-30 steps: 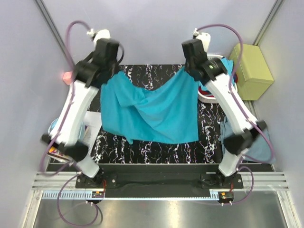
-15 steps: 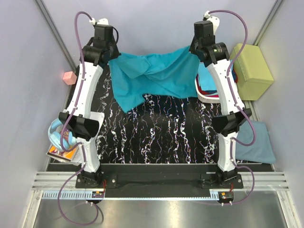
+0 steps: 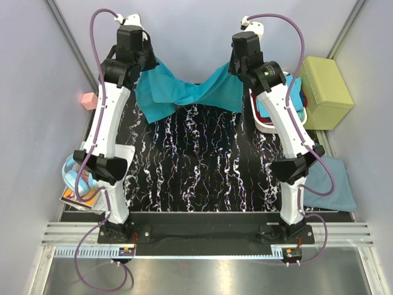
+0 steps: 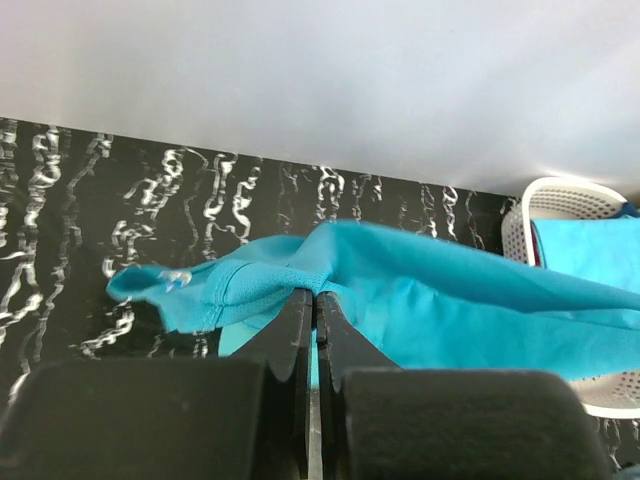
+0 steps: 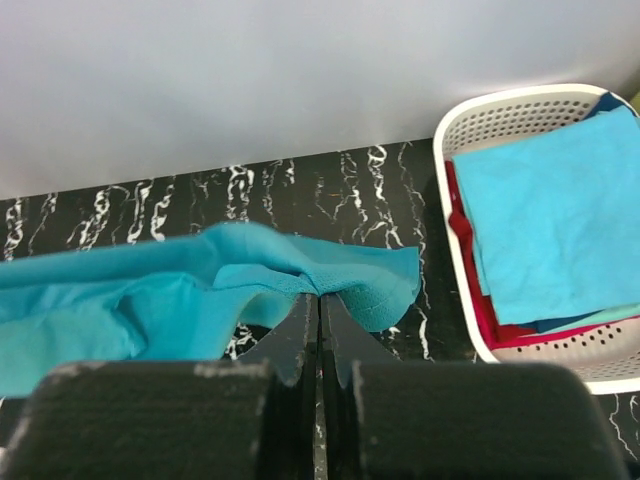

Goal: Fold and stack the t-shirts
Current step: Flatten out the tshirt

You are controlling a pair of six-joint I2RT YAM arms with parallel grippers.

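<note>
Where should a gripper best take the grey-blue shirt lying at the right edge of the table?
The grey-blue shirt lies flat, its left side hidden by the right arm. Probably pinch its near right corner from above.

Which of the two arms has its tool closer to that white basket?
Right. The right tool, gripping the teal t-shirt, is just beside the white basket; the left tool grips the shirt's other end, farther off.

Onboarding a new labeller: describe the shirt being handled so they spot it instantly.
Look at the far edge of the black marbled table, between the two arms. The large teal t-shirt hangs there, stretched between the left gripper and right gripper. It alone is held up unfolded; the folded shirts lie in the white basket.
</note>
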